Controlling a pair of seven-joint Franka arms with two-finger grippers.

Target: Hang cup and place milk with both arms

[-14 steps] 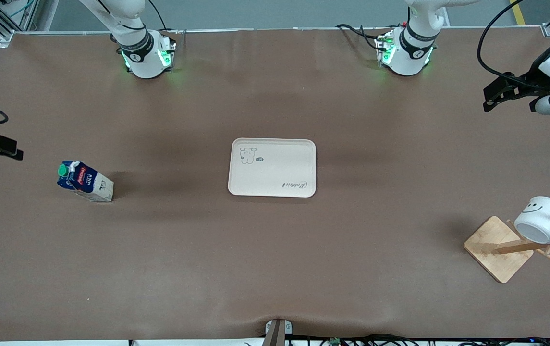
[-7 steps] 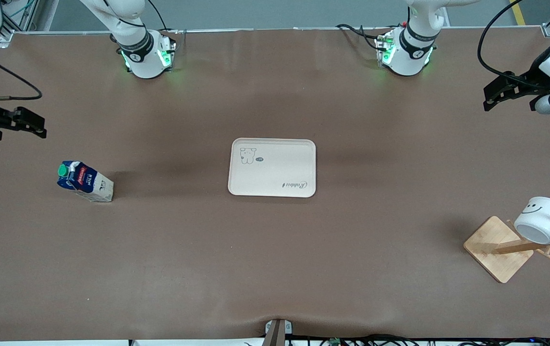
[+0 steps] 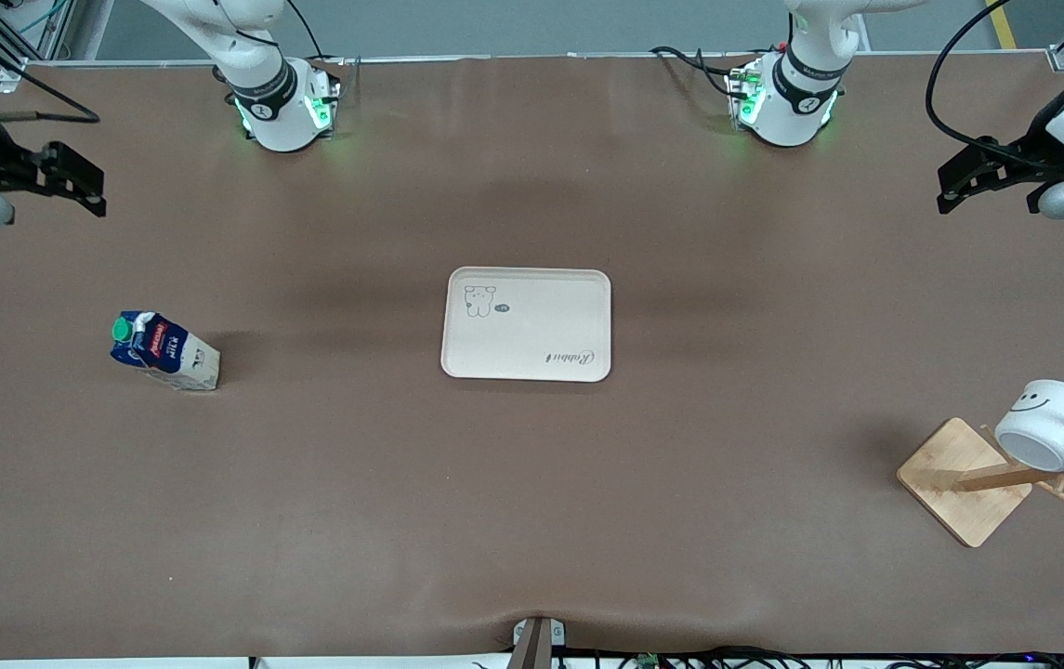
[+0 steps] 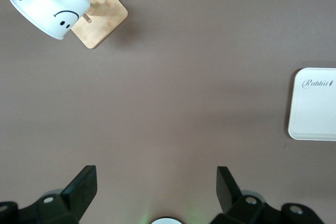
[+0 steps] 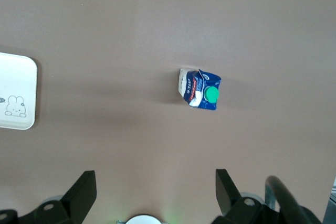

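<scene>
The white smiley cup [image 3: 1045, 424] hangs by its black handle on a peg of the wooden rack [image 3: 966, 479] at the left arm's end of the table; it also shows in the left wrist view [image 4: 50, 4]. The blue-and-white milk carton [image 3: 164, 350] with a green cap stands on the table at the right arm's end, also in the right wrist view [image 5: 199, 88]. My left gripper [image 3: 959, 187] is open and empty, high over the table's edge at its end. My right gripper [image 3: 76, 181] is open and empty, high above the table, apart from the milk.
A white tray [image 3: 526, 324] with a small cartoon print lies flat at the table's middle, partly seen in the left wrist view [image 4: 314, 104] and the right wrist view [image 5: 17, 92]. The rack's bamboo base plate [image 4: 101, 10] sits on the brown mat.
My right gripper has risen and moved from the table's edge beside the milk toward the arm bases. My left gripper has barely shifted. Cup, milk and tray have not moved.
</scene>
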